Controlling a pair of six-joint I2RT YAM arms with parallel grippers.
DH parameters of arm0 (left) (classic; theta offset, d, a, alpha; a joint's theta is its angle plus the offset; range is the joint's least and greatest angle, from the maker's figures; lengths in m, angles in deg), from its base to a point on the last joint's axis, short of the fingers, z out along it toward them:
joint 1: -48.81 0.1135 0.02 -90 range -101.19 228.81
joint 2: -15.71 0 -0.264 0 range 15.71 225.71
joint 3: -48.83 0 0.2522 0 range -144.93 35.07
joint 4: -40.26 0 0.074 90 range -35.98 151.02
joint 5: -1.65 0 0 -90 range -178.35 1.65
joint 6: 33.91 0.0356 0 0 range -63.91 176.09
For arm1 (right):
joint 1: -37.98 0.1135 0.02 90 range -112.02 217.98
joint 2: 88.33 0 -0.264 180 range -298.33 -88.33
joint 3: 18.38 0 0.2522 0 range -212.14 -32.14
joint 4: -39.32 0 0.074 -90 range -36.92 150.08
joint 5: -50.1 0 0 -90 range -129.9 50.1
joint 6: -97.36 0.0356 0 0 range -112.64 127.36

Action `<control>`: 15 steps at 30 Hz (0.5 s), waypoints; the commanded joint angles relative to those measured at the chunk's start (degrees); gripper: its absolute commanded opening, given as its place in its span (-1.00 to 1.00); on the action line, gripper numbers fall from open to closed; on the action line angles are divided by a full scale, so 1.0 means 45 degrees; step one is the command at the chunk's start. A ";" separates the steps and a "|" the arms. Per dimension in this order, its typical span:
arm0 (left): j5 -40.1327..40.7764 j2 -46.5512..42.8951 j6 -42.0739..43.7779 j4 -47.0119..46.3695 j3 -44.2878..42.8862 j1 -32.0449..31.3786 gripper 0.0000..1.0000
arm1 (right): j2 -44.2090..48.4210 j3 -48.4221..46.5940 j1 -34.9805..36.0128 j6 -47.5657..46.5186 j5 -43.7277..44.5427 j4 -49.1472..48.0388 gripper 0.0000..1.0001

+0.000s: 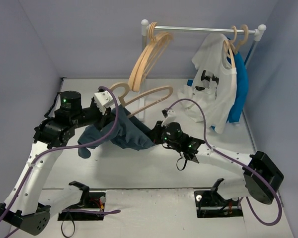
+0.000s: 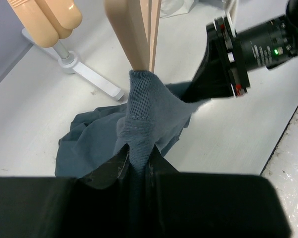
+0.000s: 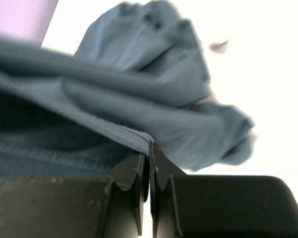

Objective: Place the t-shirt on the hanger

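The dark slate-blue t-shirt [image 1: 123, 133] hangs bunched between my two grippers, low over the table. My left gripper [image 1: 115, 115] is shut on its ribbed collar [image 2: 141, 124], just below the arms of the pale wooden hanger [image 1: 148, 97]. The hanger lies tilted with one end inside the shirt, and its arms rise at the top of the left wrist view [image 2: 134, 34]. My right gripper [image 1: 154, 133] is shut on a stitched edge of the shirt [image 3: 139, 111]. It also shows in the left wrist view [image 2: 222, 57], at the shirt's far side. Part of the hanger is hidden inside the shirt.
A white clothes rack [image 1: 203, 29] stands at the back with several spare wooden hangers [image 1: 150, 54] on its rail. A white t-shirt with black print [image 1: 213, 91] and a bright blue garment [image 1: 241, 84] hang at the right. The rack's foot [image 2: 89, 74] is close to my left gripper.
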 commanded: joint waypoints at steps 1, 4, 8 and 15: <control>-0.0592 -0.0542 0.0810 -0.0193 -0.0358 0.0086 -1.00 | 0.1108 -0.0633 -0.1490 -0.1110 -0.0014 0.0415 -1.00; -0.0794 -0.0722 0.1435 0.0266 -0.0116 0.0086 -1.00 | 0.1495 -0.1392 -0.2606 -0.2135 -0.0386 0.1708 -1.00; -0.1292 -0.0842 0.2224 0.0703 0.0198 0.0086 -1.00 | 0.1359 -0.2573 -0.4703 -0.3348 -0.1954 0.2906 -1.00; -0.0101 -0.0572 0.2671 0.1051 0.0239 0.0066 -1.00 | 0.0997 -0.4168 -0.5677 -0.4524 -0.2784 0.4222 -1.00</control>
